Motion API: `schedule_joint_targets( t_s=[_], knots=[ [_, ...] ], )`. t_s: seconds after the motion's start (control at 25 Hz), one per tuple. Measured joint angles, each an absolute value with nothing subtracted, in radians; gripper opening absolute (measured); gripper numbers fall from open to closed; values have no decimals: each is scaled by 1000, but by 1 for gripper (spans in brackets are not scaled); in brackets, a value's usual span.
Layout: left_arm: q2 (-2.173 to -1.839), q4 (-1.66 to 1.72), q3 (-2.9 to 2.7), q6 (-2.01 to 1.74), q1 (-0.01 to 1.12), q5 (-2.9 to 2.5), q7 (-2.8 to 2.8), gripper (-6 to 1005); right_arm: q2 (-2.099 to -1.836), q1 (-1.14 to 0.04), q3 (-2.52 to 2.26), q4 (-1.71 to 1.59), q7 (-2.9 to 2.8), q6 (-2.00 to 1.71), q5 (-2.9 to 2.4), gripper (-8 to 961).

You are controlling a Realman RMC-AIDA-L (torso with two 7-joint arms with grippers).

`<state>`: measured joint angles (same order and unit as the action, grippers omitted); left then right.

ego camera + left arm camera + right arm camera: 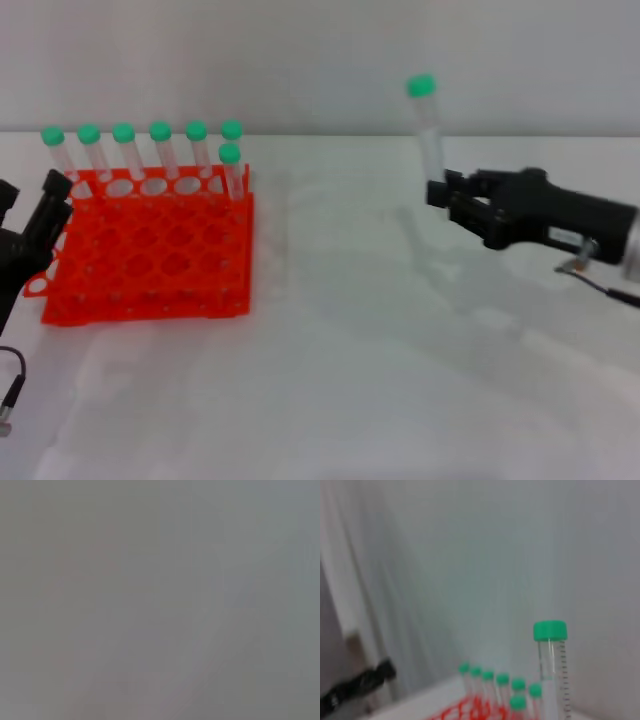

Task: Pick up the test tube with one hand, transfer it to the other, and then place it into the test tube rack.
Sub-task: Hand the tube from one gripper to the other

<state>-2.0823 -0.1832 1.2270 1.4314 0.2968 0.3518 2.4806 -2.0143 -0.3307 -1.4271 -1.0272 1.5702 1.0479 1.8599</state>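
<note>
Head view: the right gripper [447,196] is seen over the right half of the bench [400,350], its black fingers closed round the lower part of the test tube [429,130], which is held upright and clear of the surface, green cap uppermost. The tapered tip is hidden behind the fingers. The arm behind it is cut off by the right edge of the picture. The left gripper [50,205] is only partly seen at the left edge, just beside the far left corner of the test tube rack [150,260]; whether its fingers are open or closed cannot be told. The rack stands on the left half of the bench, with seven green-capped tubes [160,150] upright along its far rows. A thin cable end [10,400] hangs from the left arm at the left edge.

Left wrist view: nothing but a grey blur can be made out.

Right wrist view: the capped upper part of the test tube [551,652] is shown close, its lower part cut off. Beyond it the rack [470,711] and its capped tubes [502,682] are partly seen, and a dark gripper [360,685] farther off.
</note>
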Motion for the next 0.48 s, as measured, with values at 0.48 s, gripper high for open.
schedule_joint_targets(
  t_s=[0.48],
  knots=[
    [-2082, -201, 1219, 1494, 347, 123, 2429, 832, -2027, -387, -1421, -353, 2602, 1409, 2389, 187]
  ],
)
